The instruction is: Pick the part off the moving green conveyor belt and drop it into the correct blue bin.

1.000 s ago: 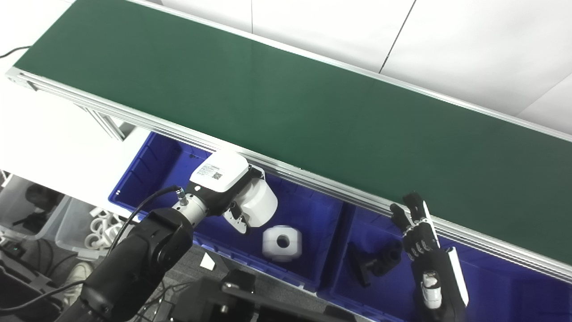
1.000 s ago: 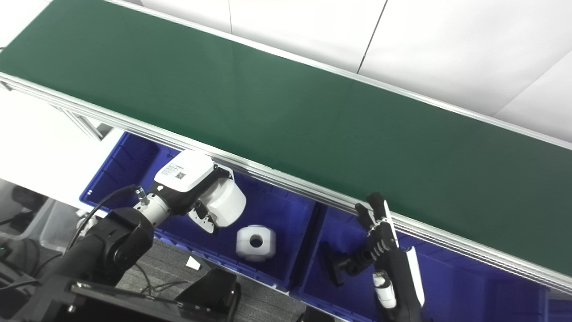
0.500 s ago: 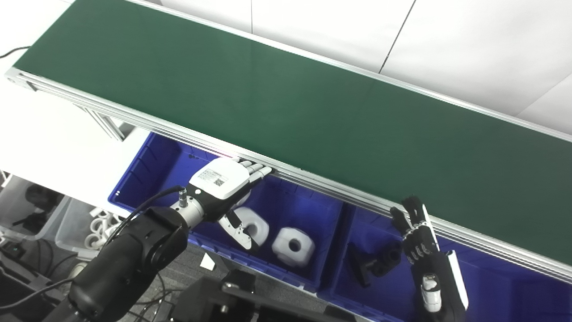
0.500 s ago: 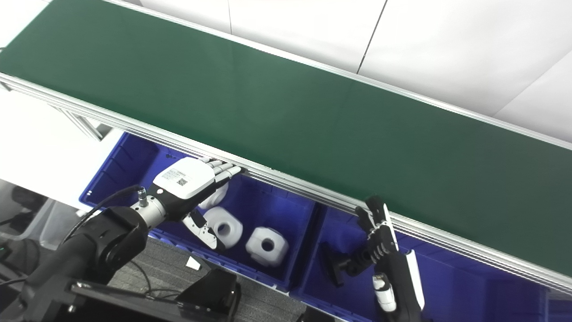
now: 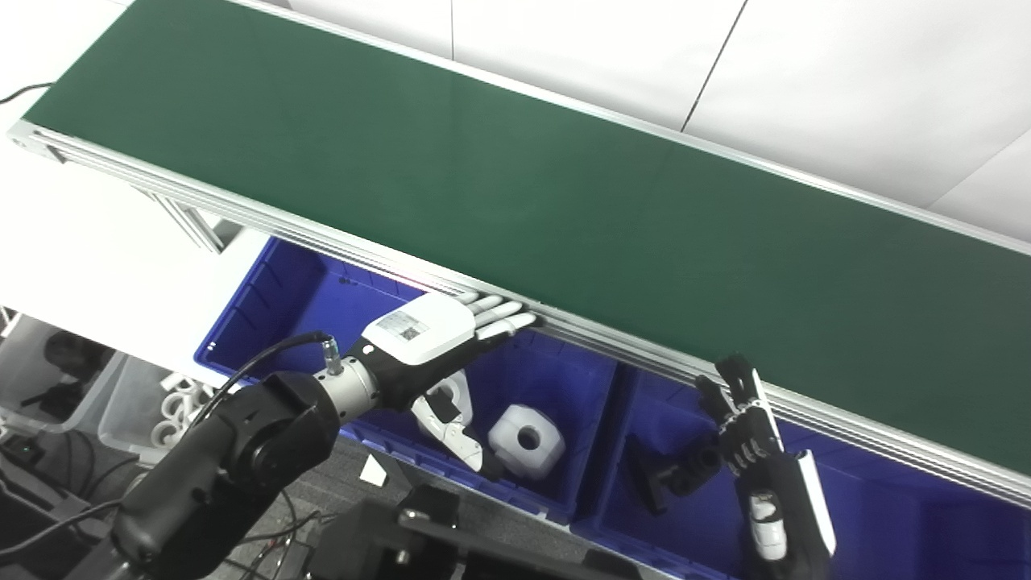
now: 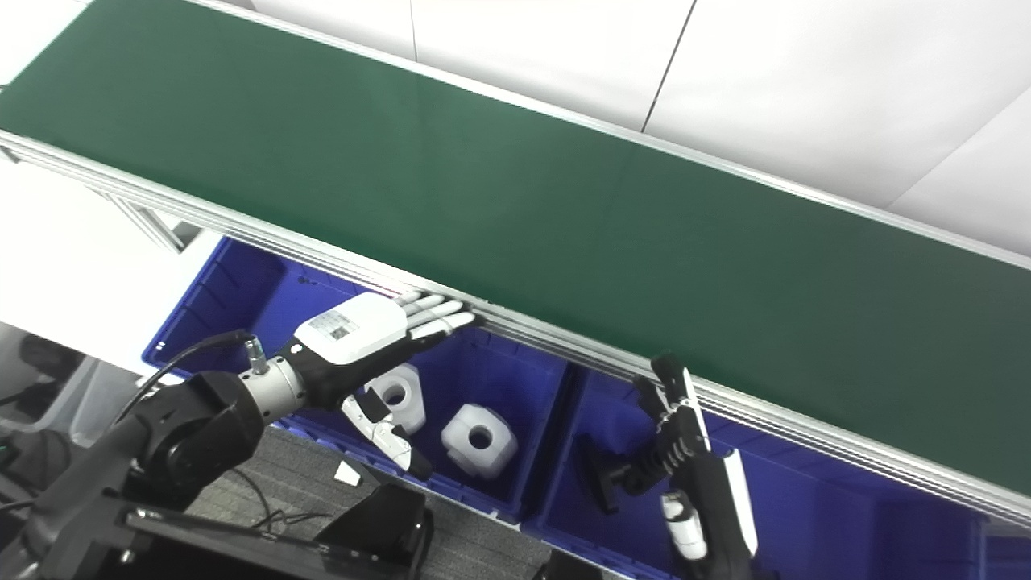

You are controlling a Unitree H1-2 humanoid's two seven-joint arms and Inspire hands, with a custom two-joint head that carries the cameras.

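The green conveyor belt (image 5: 515, 185) runs across the view with no part on it. My left hand (image 5: 439, 338) is open and empty, fingers stretched toward the belt's near rail above the left blue bin (image 5: 274, 290). Two white blocky parts with round holes lie in that bin: one (image 5: 527, 439) in the open, one (image 6: 395, 395) partly hidden under my left hand. My right hand (image 5: 757, 451) is open and empty over the right blue bin (image 5: 612, 403), just below the rail. A black part (image 5: 676, 475) lies in the right bin beside it.
The belt's aluminium rail (image 5: 612, 342) runs just above both bins. A clear box of white parts (image 5: 153, 403) stands at the lower left. A dark stand (image 5: 419, 532) sits at the bottom edge. White wall panels (image 5: 805, 72) lie behind the belt.
My left hand held a white part over the left bin, opened and dropped it beside the other white part, then stretched its fingers toward the rail. My right hand barely moved.
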